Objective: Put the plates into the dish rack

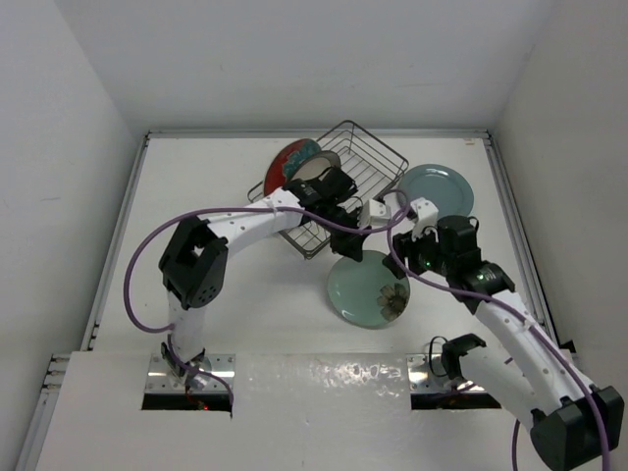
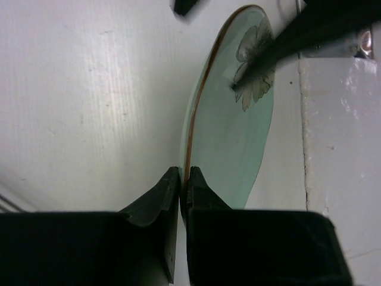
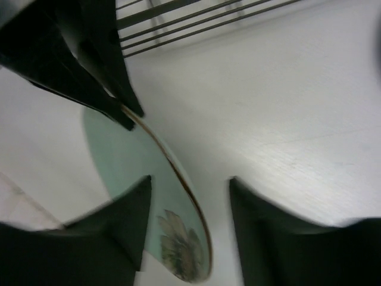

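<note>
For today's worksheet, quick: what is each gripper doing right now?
Left gripper: shut on the pale green plate, at its rim.
Right gripper: open, jaws either side of the same plate's rim.

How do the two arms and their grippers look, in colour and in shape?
The left arm and the right arm both have white links and bulky black joint housings. A purple cable runs along each. The left gripper and the right gripper have flat black fingers.

pale green plate [image 1: 361, 285]: flower motif (brown rim line) | red plate [image 1: 289, 159] | grey-teal plate [image 1: 437, 188] | dark rack [image 1: 378, 143]
</note>
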`<state>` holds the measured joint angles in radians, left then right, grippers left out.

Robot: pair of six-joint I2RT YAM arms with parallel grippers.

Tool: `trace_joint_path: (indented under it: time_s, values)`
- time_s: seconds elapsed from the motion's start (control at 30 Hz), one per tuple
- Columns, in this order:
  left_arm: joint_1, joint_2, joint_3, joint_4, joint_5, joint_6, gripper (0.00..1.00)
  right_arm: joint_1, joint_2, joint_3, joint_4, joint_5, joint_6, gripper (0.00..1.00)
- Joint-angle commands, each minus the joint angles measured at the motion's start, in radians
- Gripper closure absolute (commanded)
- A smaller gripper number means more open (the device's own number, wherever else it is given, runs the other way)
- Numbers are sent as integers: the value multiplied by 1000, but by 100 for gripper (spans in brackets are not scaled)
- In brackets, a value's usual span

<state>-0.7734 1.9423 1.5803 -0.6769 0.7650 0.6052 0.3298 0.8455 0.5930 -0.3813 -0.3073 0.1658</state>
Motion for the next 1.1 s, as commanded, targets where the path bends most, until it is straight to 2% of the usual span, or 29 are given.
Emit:
trace_joint_path:
  time_s: [0.0,0.07,0.17,0.3,0.4,0.43,0.63,0.7,0.87,0.97,1.07]
  values:
    - [-9,-31,113,-21,-48,-122,100,0,-65,44,88,222,41,40]
    - [-7,-43,148,-18,-96,-172,100,2,-106,41,84,296,64,20]
    - [-7,-49,193,-18,-148,-228,100,0,-150,50,67,437,84,13]
    - [0,-51,282,-30,-254,-274,100,0,-192,83,29,574,92,11]
    - [5,-54,392,-47,-384,-266,100,0,-224,103,16,645,90,11]
    - [5,-54,450,-50,-468,-251,100,0,-233,106,12,677,90,11]
    - [17,-66,572,-39,-755,-182,100,0,-290,117,41,723,104,9]
    - [34,-66,589,-33,-840,-168,100,0,-266,131,27,712,83,9]
    - [91,-71,537,-4,-955,-145,100,0,-169,186,-56,677,67,9]
    - [95,-121,439,81,-1058,-119,100,2,-148,176,-30,630,70,9]
    - [102,-134,412,135,-1108,-98,100,0,-148,156,8,594,72,9]
